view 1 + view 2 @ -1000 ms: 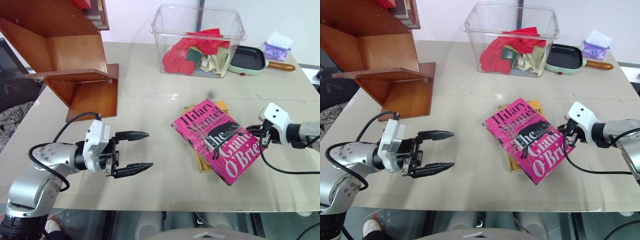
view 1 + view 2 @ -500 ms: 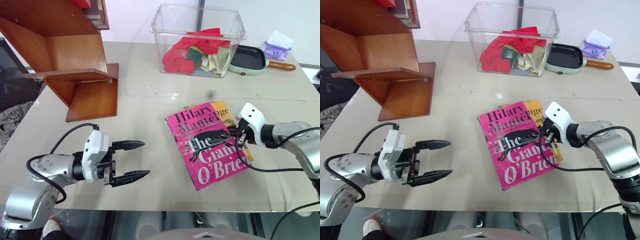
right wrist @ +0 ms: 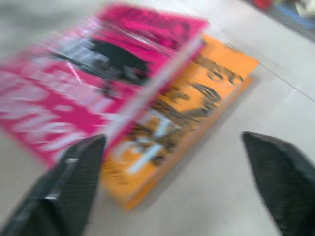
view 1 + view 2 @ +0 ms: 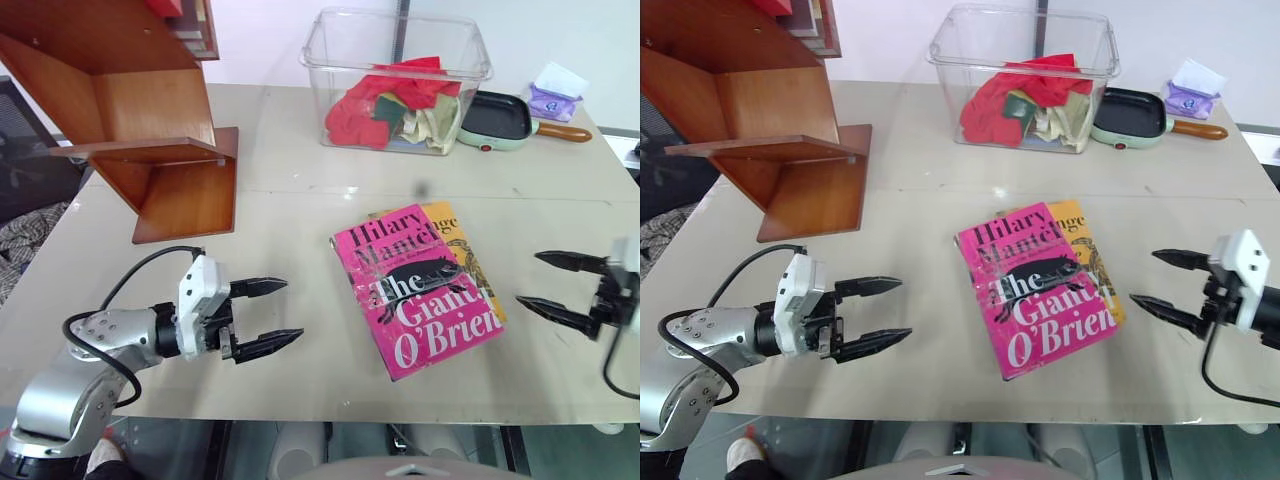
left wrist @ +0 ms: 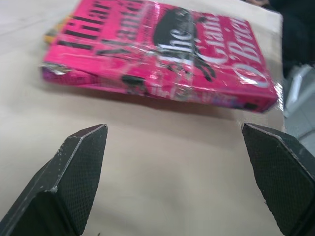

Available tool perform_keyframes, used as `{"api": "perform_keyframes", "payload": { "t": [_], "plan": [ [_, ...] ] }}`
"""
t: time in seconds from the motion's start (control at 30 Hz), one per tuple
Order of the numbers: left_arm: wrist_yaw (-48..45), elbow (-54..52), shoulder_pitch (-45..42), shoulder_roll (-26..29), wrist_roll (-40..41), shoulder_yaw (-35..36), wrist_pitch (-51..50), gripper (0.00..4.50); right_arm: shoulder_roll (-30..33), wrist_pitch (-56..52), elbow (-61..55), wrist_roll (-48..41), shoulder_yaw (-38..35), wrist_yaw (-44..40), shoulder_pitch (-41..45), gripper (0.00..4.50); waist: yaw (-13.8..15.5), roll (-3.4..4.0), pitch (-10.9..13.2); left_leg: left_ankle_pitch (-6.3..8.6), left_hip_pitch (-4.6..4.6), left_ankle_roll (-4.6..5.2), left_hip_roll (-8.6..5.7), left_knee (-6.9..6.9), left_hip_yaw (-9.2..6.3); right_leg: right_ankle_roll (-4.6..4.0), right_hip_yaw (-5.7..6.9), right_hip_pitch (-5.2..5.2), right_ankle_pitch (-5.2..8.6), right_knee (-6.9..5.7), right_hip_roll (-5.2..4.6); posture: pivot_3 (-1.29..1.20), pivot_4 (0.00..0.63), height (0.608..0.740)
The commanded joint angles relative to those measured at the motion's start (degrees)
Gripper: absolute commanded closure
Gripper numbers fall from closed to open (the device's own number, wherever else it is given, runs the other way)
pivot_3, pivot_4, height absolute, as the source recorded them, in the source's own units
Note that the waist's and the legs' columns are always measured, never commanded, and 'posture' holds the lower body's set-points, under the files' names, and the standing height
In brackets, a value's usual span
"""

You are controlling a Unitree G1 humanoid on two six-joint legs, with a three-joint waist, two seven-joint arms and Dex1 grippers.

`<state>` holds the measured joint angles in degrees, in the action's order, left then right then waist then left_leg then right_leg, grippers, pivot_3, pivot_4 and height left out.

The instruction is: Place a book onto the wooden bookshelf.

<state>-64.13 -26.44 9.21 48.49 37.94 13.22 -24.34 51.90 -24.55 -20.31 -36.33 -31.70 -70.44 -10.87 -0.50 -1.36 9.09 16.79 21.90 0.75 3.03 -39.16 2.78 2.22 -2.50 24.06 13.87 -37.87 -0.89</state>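
Note:
The pink book (image 4: 415, 290) lies flat on the table, resting partly on a yellow-orange book (image 4: 452, 226). Nothing holds it. My right gripper (image 4: 528, 278) is open, a short way to the book's right and pointing at it, apart from it. My left gripper (image 4: 290, 310) is open and empty, level above the table to the book's left, its fingers aimed at the book's edge (image 5: 162, 49). The right wrist view looks along both stacked books (image 3: 98, 73). The wooden bookshelf (image 4: 150, 120) stands at the table's back left.
A clear plastic bin (image 4: 395, 80) of red and pale cloths stands at the back middle. A green frying pan (image 4: 495, 118) and a purple tissue pack (image 4: 555, 95) lie at the back right. The beige table (image 4: 300, 220) ends close in front of both grippers.
My right gripper has opened, let go of the pink book and drawn back to the right. The book, turned and slid left earlier, now lies flat and still. My left gripper has sunk slightly.

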Motion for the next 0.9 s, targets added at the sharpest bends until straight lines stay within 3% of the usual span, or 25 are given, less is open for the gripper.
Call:
{"api": "perform_keyframes", "payload": {
  "t": [0.03, 0.13, 0.33, 0.43, 0.6, 0.9],
  "plan": [
    [-3.55, 3.54, -1.20, 0.42, -0.62, 0.34, 2.88, 0.00, 0.43, -2.48, -9.09, -8.43, -11.60, -4.25, -5.67, 0.06, -0.14, -0.02, 0.00, 0.00, -0.05, 0.00, 0.02, 0.00, 0.01, 0.04, 0.01, -0.04, 0.03, 0.00, 0.02, 0.00, 0.150, 0.714],
    [-3.19, 6.08, -2.51, 0.22, 0.58, 0.18, 0.28, 0.00, 0.04, -4.62, -13.22, -13.31, -17.15, -6.49, -10.98, 0.06, 0.03, -0.05, -0.02, 0.00, -0.14, 0.00, 0.06, -0.01, -0.04, 0.19, 0.11, -0.21, 0.13, 0.02, 0.04, 0.00, 0.150, 0.714],
    [5.66, 6.34, -8.32, 4.02, 14.47, -0.11, -28.03, 0.00, -2.28, -5.21, -17.74, -19.34, -23.32, -4.76, -15.07, 0.06, 0.04, -0.22, -0.01, 0.00, -0.11, 0.00, 0.13, -0.03, -0.08, 0.22, 0.07, -0.22, 0.14, 0.05, -0.06, 0.00, 0.150, 0.714],
    [14.21, 10.66, -16.45, 1.37, 26.38, 0.16, -44.38, 0.00, -3.58, -4.81, -18.94, -20.62, -24.48, -3.97, -16.40, 0.06, 0.29, -0.22, -0.01, 0.00, -0.11, 0.00, 0.13, -0.04, -0.13, 0.23, 0.10, -0.22, 0.14, 0.04, -0.08, 0.00, 0.150, 0.714],
    [28.72, 20.52, -28.01, -7.14, 35.65, -0.53, -65.66, 0.00, -4.98, -3.19, -20.23, -20.69, -26.01, -3.21, -18.05, 0.06, 0.50, -0.23, -0.02, 0.00, -0.11, 0.00, -0.04, -0.06, -0.22, 0.45, 0.17, -0.27, 0.01, 0.01, -0.02, 0.00, 0.150, 0.714],
    [55.35, 37.82, -35.69, -20.30, 52.02, -0.90, -66.92, 0.00, -5.85, -1.88, -21.80, -20.36, -26.61, -1.78, -20.40, 0.06, 0.14, -0.26, -0.02, 0.00, -0.07, 0.00, -0.25, -0.05, -0.65, 0.20, 0.17, -0.28, -0.14, -0.01, -0.12, 0.00, 0.150, 0.714]
  ]
}}
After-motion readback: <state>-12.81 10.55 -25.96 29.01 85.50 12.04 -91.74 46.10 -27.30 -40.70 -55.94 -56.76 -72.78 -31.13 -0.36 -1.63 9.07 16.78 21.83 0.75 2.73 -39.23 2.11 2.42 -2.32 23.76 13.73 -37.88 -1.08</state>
